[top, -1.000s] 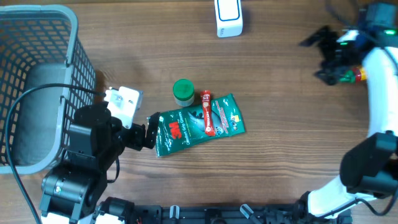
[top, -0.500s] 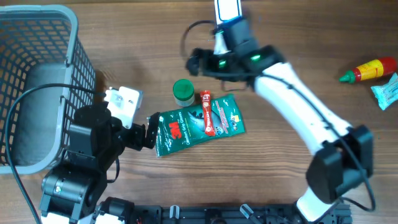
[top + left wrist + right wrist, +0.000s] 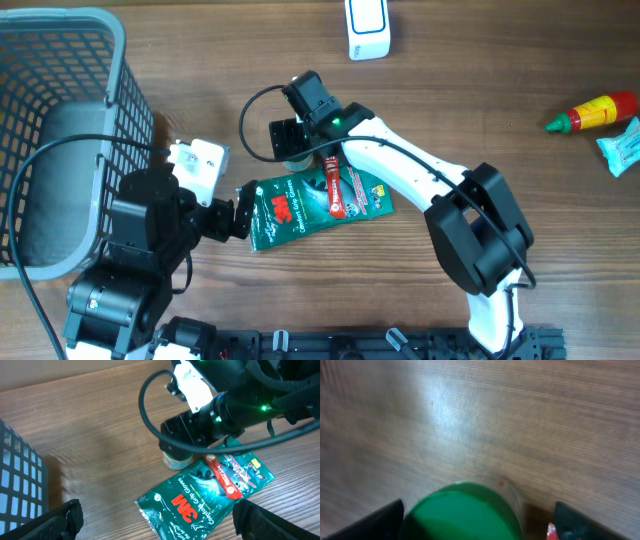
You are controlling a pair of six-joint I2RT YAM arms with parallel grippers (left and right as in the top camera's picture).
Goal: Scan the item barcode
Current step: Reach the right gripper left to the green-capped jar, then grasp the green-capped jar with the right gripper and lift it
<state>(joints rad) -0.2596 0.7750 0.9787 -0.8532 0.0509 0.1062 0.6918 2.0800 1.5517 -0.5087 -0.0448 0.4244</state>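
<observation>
Right gripper (image 3: 292, 138) hangs right over the jar (image 3: 462, 512). Its fingers are spread either side of the green lid, not touching as far as I can tell. Jar stands upright beside the packet's (image 3: 320, 200) far edge, so I'd go straight down. Left gripper (image 3: 243, 208) is spread too and empty, at the packet's left end. The arm hides the barcode. Scanner (image 3: 367, 28) is well apart.

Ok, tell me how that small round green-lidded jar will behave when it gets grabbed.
The small round green-lidded jar looks rigid, so it probably won't deform under a grip. Its smooth round wall may slip or twist when squeezed. It stands upright on the wooden table; once tipped, it would likely roll.
</observation>
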